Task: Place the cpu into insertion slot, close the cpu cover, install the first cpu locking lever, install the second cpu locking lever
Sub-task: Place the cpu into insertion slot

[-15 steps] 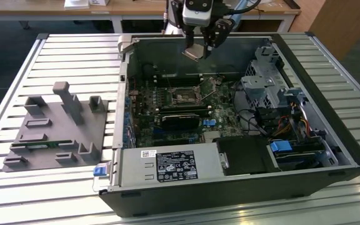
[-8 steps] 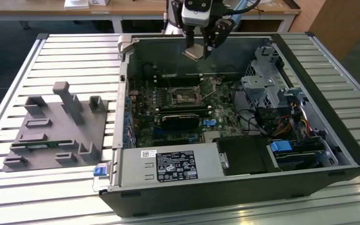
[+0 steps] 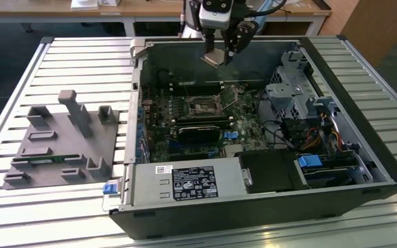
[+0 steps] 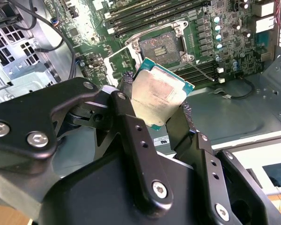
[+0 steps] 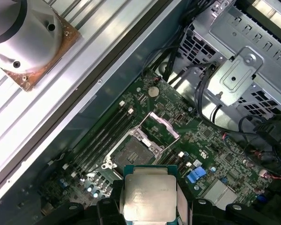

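second wrist view: gripper (image 4: pixel 156 95) pinches the cpu (image 4: pixel 160 102) (held tilted) above the insertion slot (image 4: pixel 161 47).

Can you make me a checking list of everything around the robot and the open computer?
Surface: slatted metal table, with the open computer case lying on it.
Job's things: cpu held tilted over the case; slot bare; cover swung open.
Clutter: grey fixture block on the table, at the exterior view's left of the case.
Grippers: gripper shut on the cpu's edges.
Cables: coloured wires inside the case, at the exterior view's right.
Surroundings: wooden desk behind the table.
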Controlling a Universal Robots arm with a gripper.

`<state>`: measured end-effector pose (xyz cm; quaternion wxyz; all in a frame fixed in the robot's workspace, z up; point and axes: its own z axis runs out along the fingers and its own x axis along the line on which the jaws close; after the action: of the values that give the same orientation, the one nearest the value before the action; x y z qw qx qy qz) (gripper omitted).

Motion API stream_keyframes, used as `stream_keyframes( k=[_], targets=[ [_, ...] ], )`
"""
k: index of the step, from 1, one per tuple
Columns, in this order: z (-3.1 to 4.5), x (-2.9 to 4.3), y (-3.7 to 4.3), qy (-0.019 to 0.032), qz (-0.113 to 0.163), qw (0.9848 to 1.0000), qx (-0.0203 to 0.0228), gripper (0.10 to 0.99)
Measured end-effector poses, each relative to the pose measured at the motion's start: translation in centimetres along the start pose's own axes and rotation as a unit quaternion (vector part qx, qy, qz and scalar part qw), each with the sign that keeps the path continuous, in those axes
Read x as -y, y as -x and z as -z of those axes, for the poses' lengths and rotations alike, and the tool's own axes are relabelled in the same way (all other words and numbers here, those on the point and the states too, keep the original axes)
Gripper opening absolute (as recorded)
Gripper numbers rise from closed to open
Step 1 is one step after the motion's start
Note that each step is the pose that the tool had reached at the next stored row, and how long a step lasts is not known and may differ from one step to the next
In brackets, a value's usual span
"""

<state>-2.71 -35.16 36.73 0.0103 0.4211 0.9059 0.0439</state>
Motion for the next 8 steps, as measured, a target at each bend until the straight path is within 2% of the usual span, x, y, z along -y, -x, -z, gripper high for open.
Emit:
stream_keyframes(
  k=[8],
  targets=[
    [-0.03,0.00,0.00,0.0001,-0.008,1.0000,0.0008,0.537]
  ],
)
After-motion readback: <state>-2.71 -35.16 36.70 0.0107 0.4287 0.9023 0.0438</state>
